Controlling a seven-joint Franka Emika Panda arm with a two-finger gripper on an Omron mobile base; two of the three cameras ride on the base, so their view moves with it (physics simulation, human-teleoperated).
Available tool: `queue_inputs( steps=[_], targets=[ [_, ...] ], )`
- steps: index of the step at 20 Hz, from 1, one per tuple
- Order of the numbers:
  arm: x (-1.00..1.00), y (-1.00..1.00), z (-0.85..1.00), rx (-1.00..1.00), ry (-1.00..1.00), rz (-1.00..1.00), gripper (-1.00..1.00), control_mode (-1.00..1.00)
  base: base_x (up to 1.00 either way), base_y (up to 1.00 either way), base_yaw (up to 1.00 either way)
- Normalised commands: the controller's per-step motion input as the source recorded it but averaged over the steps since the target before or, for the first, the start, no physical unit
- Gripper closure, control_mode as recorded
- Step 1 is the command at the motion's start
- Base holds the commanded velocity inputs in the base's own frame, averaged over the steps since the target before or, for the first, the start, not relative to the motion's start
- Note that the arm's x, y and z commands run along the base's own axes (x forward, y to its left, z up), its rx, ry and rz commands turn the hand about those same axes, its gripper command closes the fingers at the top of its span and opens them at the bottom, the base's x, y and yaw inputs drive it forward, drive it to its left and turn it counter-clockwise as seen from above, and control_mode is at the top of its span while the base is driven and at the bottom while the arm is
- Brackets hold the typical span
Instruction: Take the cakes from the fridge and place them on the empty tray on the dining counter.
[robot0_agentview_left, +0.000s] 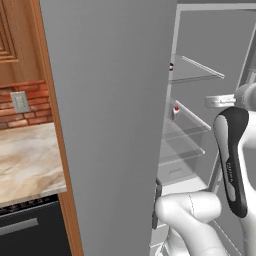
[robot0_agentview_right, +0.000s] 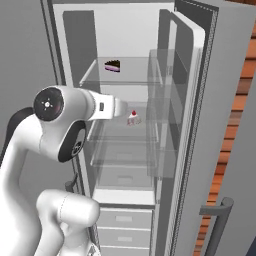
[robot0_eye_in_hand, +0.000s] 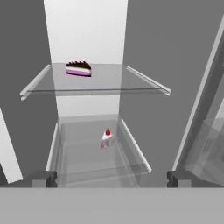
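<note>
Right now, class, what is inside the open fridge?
Inside the fridge, a chocolate cake slice sits on the upper glass shelf; a white slice with a red top lies on the shelf below. The lower drawers' contents are hidden.

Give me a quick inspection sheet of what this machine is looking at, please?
Surface: clear glass shelves inside the open fridge.
Job's things: chocolate cake on the upper shelf; white cake with red top on the shelf below.
Clutter: nothing seen.
Grippers: gripper open, empty, facing the shelves and short of both cakes.
Cables: nothing seen.
Surroundings: marble worktop over a black oven, brick wall with a wall socket, wooden cabinet.
</note>
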Motion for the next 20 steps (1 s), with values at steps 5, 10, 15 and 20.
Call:
queue_inputs(
  steps=[5,10,15,20],
  targets=[
    [0.08,0.0,0.05,0.0,0.0,0.11,-1.0,-1.0,0.0,0.0,0.0],
    [0.1,0.01,0.08,0.0,0.0,0.1,-1.0,-1.0,0.0,0.0,0.0],
    [0.13,0.18,0.22,-0.03,0.0,0.08,-1.0,-1.0,0.0,0.0,0.0],
    [0.18,0.14,0.3,-0.03,0.01,0.02,-1.0,-1.0,0.0,0.0,0.0]
  ],
)
